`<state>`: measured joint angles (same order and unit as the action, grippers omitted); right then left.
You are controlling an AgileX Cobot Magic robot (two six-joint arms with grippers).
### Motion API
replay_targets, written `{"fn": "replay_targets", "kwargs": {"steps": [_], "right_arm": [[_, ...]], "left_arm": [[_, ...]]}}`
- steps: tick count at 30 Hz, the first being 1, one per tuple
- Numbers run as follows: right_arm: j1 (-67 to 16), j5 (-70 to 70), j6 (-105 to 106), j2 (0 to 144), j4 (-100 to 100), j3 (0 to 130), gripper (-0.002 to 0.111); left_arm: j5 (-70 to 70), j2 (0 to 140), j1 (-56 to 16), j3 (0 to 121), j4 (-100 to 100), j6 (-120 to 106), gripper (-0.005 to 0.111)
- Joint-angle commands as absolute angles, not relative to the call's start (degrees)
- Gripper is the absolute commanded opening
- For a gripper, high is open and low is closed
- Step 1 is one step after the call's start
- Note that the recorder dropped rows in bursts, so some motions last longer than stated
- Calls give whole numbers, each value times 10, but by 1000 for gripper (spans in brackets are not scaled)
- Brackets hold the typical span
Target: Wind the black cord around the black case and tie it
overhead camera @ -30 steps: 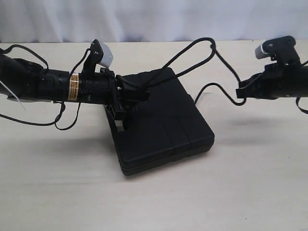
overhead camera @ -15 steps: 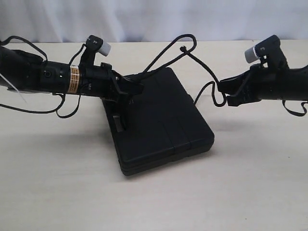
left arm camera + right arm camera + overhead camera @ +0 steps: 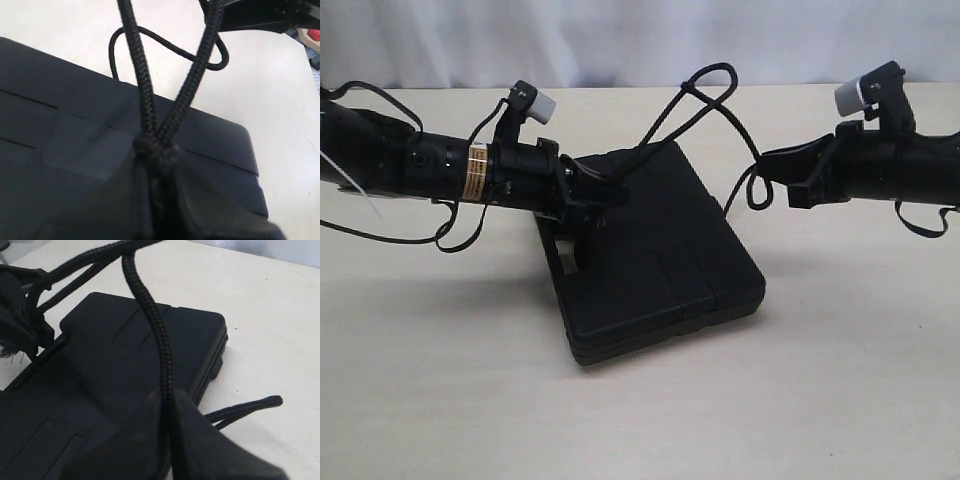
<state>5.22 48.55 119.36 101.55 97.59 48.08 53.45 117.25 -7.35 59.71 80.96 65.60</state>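
left tool (image 3: 600,195) clamped on black cord (image 3: 720,68) knot above black case (image 3: 660,270); right tool (image 3: 768,165) pinching cord too.

The black cord (image 3: 705,85) arches above the black case (image 3: 660,270) at frame centre, strung between left claw (image 3: 605,195) and right claw (image 3: 770,175) over the tabletop (image 3: 820,400).

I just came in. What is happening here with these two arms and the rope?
Both arms are working on the black cord. The left gripper pinches it at a knot above the black case, which lies flat on the table. The right gripper is closed on another part of the cord, to the right of the case. Between them the cord arches up in the air. No finished tie around the case is visible.
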Motion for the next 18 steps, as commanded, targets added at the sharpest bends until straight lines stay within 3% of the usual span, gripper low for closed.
{"fn": "replay_targets", "kwargs": {"steps": [1, 8, 14, 18], "right_arm": [[52, 498, 1212, 1012, 980, 478, 4], [47, 558, 1212, 1012, 999, 478, 4], [-14, 527, 1212, 1012, 999, 487, 4], [-15, 523, 1212, 1012, 999, 490, 4]], "left_arm": [[557, 1174, -73, 601, 822, 659, 0], [625, 1174, -73, 601, 867, 627, 0], [618, 1174, -73, 601, 877, 585, 2], [569, 1174, -73, 601, 862, 585, 28]]}}
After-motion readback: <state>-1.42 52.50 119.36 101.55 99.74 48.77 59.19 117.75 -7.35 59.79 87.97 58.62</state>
